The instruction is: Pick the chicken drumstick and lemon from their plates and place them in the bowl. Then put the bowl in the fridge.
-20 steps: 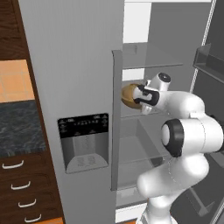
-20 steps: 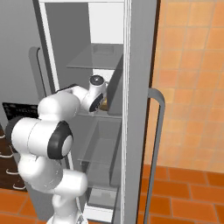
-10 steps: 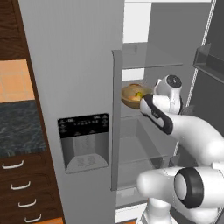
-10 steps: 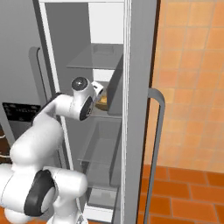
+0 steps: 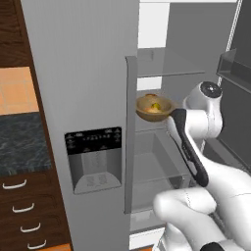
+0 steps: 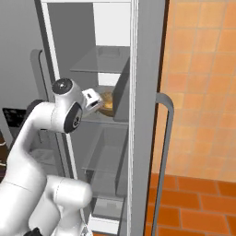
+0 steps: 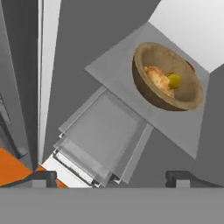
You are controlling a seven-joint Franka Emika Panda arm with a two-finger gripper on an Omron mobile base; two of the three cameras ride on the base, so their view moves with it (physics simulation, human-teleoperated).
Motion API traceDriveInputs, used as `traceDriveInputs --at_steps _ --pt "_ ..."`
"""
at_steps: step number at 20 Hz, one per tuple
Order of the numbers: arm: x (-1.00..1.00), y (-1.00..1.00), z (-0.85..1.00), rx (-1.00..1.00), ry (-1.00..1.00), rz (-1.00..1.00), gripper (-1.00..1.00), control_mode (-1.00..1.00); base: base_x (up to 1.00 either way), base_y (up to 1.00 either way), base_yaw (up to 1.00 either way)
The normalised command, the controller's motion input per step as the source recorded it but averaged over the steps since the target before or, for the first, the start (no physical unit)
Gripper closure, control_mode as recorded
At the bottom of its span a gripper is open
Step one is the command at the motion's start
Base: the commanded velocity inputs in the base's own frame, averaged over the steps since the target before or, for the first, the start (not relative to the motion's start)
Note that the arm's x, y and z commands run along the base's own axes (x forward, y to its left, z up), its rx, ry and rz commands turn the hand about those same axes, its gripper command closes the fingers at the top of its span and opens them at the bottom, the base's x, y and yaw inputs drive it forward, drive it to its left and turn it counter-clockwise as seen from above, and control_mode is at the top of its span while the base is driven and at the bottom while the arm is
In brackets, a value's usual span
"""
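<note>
Gripper [image 7: 111, 175] jaws stand wide apart and hold nothing, clear of the bowl [image 7: 166, 78] at about one o'clock in the hand view, which rests on a glass shelf [image 7: 144, 109] inside the fridge [image 5: 83, 98] with the chicken drumstick [image 7: 156, 78] and lemon [image 7: 173, 80] touching inside it, apparently parked there for chilling.

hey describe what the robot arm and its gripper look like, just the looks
The arm is glossy white, built of thick rounded segments, with dark grey to black bands and round caps at the joints; one long black strip runs down a link. No loose cables show, but small pale markings show on the dark joint caps. The gripper has two small dark, blocky fingertips.
</note>
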Motion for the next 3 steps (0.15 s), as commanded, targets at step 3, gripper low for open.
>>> traceDriveInputs --at_steps 3 --pt "-1.00 0.34 0.30 0.14 0.03 -0.36 -1.00 -1.00 0.00 0.00 0.00"
